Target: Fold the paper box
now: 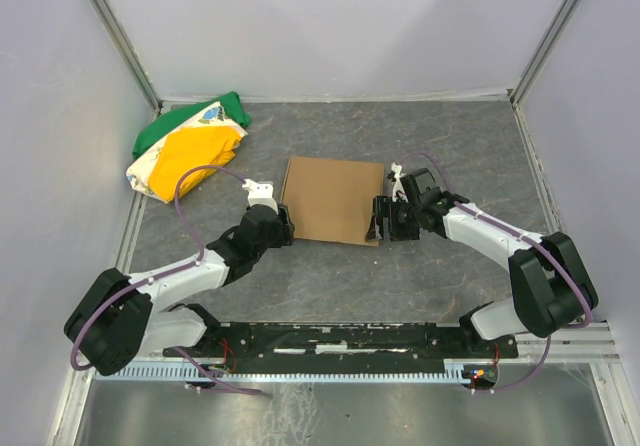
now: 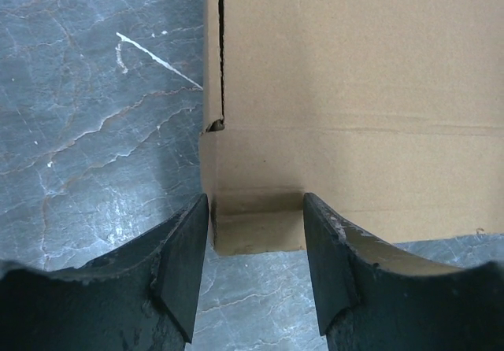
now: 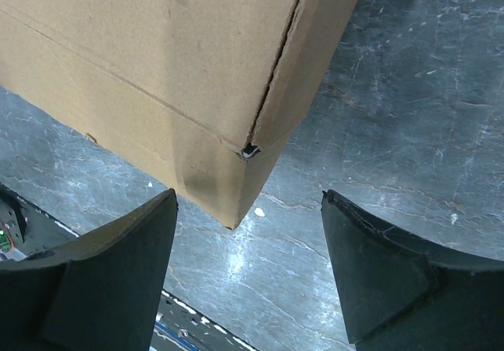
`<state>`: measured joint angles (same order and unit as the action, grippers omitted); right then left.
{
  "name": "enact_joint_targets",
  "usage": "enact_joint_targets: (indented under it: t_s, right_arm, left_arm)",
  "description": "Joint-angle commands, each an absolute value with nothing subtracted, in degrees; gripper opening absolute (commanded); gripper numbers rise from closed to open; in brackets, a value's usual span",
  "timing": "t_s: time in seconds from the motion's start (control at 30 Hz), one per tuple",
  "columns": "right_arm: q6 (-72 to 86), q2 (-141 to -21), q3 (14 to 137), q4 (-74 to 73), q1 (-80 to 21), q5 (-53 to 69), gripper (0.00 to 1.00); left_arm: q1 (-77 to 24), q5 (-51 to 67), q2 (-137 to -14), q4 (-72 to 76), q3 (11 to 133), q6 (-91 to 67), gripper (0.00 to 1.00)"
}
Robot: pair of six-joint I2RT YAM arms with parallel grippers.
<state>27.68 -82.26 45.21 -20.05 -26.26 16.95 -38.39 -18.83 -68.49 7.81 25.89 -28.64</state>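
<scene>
The paper box (image 1: 333, 199) lies on the dark table as a compact brown cardboard rectangle with its top closed. My left gripper (image 1: 285, 228) is at its near left corner. In the left wrist view the open jaws (image 2: 256, 209) straddle that corner of the box (image 2: 354, 91), the tips level with its near wall; no grip shows. My right gripper (image 1: 382, 221) is at the near right corner. In the right wrist view it stands wide open (image 3: 248, 197), with the box's corner (image 3: 157, 44) just beyond the fingertips and nearer the left finger, untouched.
A green, yellow and white cloth bundle (image 1: 190, 148) lies at the back left, against the left wall. Pale walls close in the table on three sides. The arms' mounting rail (image 1: 350, 341) runs along the near edge.
</scene>
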Motion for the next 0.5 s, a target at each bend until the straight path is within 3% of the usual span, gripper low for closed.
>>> enact_joint_targets:
  t_s: [0.0, 0.47]
  right_arm:
    - [27.2, -82.5, 47.2, -17.3, -26.9, 19.0, 0.82]
    - [27.3, -83.3, 47.4, -17.2, -27.5, 18.4, 0.81]
  left_arm:
    - [-38.6, -16.3, -66.4, 6.1, 28.5, -29.9, 0.58]
    - [-38.6, -15.2, -63.9, 1.8, 28.9, -32.0, 0.58]
